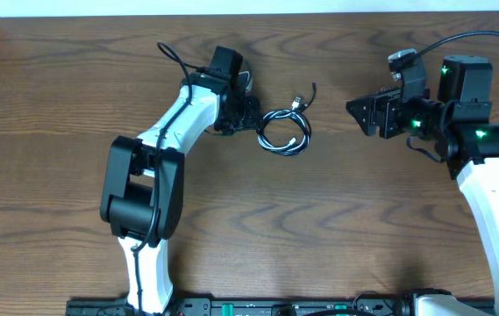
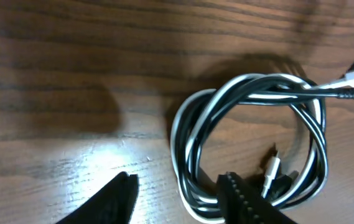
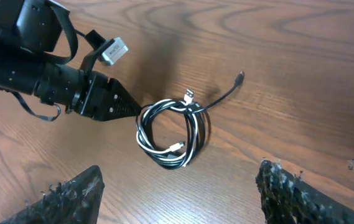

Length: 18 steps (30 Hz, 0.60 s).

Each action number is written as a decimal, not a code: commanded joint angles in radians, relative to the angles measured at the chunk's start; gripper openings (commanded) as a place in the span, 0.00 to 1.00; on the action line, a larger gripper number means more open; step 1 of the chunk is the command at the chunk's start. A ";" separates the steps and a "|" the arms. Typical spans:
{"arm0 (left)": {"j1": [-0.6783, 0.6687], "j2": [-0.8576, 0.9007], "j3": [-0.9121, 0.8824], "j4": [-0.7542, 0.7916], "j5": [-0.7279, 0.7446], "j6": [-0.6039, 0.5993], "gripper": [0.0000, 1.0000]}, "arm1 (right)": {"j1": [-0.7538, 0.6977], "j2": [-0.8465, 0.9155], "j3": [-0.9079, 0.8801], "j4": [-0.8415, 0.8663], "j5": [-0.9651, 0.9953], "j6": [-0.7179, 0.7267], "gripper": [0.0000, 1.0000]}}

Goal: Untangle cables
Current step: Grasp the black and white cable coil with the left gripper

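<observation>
**Risk noted: both cords caught in one pinch, ring dragged rather than parted**

Overhead view. We found the cables (image 1: 284, 132), one black and one white, wound together in a small ring on the table (image 1: 56, 105), a little above its centre. A loose black end (image 1: 313, 88) trailed up and to the right. The left gripper (image 1: 251, 114) sat at the ring's left edge. The right gripper (image 1: 359, 114) stood well apart from the ring, to its right.

Left wrist view. The left gripper's fingers (image 2: 245, 202) were spread and pinched nothing. One lay over the ring's lower arc and the other over bare wood, so they straddled the ring's left side. The black and white strands ran side by side there. We judged that closing at this spot would catch both cords together, and a pull would then drag or tighten the whole ring instead of freeing one cord. A silvery plug (image 2: 271, 171) lay just beside the finger and could be pressed against the wood.

Right wrist view. The right gripper's jaws stood wide apart and empty, short of the cables (image 3: 195, 134). With nothing anchoring the far side, we judged that the ring would simply slide towards any pull from the left.
</observation>
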<state>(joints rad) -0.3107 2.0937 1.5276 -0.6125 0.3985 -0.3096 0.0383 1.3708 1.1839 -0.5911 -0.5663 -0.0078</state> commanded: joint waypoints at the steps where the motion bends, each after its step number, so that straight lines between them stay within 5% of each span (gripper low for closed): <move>1: -0.002 0.018 0.007 0.016 0.009 -0.037 0.41 | 0.008 0.004 0.023 0.000 0.014 0.011 0.76; 18: -0.003 0.075 0.002 0.041 0.010 -0.070 0.32 | 0.009 0.004 0.023 -0.004 0.014 0.011 0.74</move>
<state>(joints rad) -0.3107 2.1422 1.5276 -0.5716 0.3985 -0.3687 0.0399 1.3708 1.1839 -0.5945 -0.5518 -0.0074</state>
